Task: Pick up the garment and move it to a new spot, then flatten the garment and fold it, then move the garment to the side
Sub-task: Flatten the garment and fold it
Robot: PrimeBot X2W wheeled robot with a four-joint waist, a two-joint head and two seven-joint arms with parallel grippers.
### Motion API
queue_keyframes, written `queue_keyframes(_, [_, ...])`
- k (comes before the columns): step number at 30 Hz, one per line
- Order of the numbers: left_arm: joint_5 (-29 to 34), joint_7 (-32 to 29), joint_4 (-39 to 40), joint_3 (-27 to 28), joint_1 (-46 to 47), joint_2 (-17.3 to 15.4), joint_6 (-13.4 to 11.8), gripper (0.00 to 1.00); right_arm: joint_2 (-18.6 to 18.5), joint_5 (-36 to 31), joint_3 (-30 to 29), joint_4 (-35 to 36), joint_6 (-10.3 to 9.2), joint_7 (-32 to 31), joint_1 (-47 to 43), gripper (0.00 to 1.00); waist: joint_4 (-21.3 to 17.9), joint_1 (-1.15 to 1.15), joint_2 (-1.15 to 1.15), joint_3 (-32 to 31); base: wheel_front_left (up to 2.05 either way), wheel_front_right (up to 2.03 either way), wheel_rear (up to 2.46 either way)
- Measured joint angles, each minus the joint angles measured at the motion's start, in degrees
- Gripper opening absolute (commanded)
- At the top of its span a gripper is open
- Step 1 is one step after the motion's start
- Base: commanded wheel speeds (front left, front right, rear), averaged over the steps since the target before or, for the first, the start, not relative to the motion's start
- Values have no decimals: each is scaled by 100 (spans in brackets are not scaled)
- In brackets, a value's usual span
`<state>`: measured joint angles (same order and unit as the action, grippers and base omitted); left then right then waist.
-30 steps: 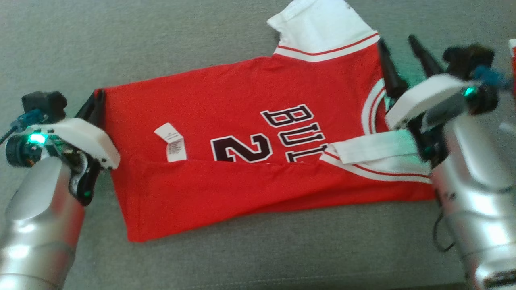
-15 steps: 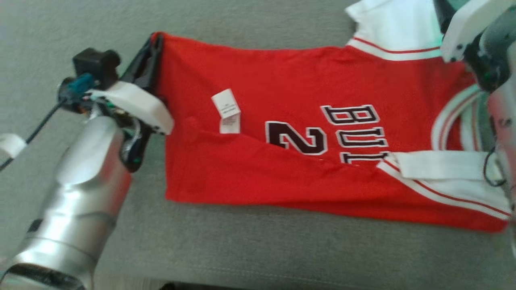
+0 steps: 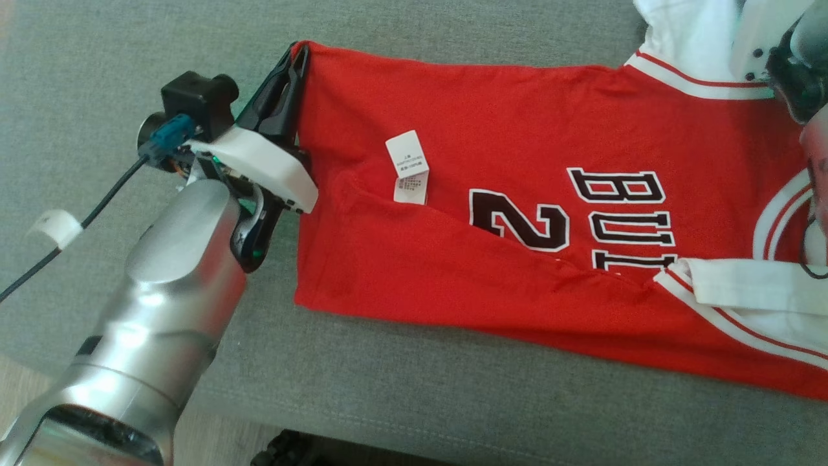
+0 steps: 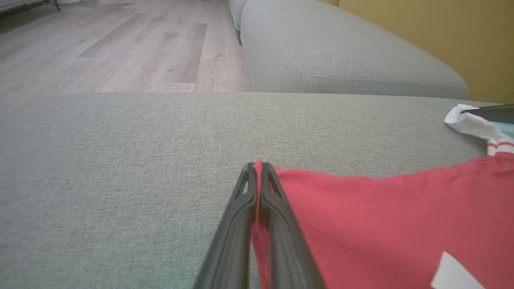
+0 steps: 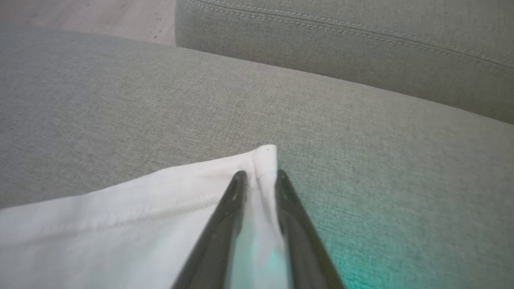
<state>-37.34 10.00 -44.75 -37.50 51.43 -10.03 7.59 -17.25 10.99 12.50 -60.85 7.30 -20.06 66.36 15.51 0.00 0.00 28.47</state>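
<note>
The garment (image 3: 517,129) is a red jersey with white sleeves and black lettering, lying partly folded on the grey sofa seat (image 3: 97,52). My left gripper (image 3: 296,58) is shut on the far corner of its red hem; in the left wrist view the two fingers (image 4: 257,166) press together with red cloth (image 4: 381,208) between them. My right gripper (image 5: 259,174) straddles the corner of a white sleeve (image 5: 120,224), jaws a little apart with the sleeve edge between them. Its white wrist housing (image 3: 770,32) shows at the head view's top right.
The sofa's front edge (image 3: 388,440) runs along the bottom of the head view, with wood floor (image 3: 19,395) below it. A second grey cushion (image 4: 341,52) lies beyond the seat, against a yellow wall (image 4: 441,28). A cable with a white tag (image 3: 55,226) trails from my left wrist.
The head camera has swung, shifting the whole picture to the right. My right gripper has moved from the neckline to the white sleeve corner and its jaws have narrowed. The left grip is unchanged.
</note>
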Motion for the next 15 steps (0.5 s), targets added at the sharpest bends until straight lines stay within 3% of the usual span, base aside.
queue_keyframes(1, [-25, 45, -23, -19, 5, 0, 0, 0, 2, -1, -9, -31, 0, 63, 5, 0, -4, 0, 0, -5, 0, 0, 0])
queue_keyframes(5, [-83, 191, -135, -59, 29, -14, 0, 0, 7, -53, -101, -105, 0, 542, 4, 0, -61, 1, 0, 0, 0, 0, 0])
queue_keyframes(8, [-85, 372, -158, 26, 96, -34, -24, 0, -11, -287, -409, -94, 0, 1454, 16, 0, -163, 0, 0, -29, 0, 0, 0])
queue_keyframes(15, [455, 470, 466, 733, 221, -220, -460, 0, 64, -571, -868, -145, 0, 2614, 233, 0, -489, 0, 0, -183, 0, 0, 0])
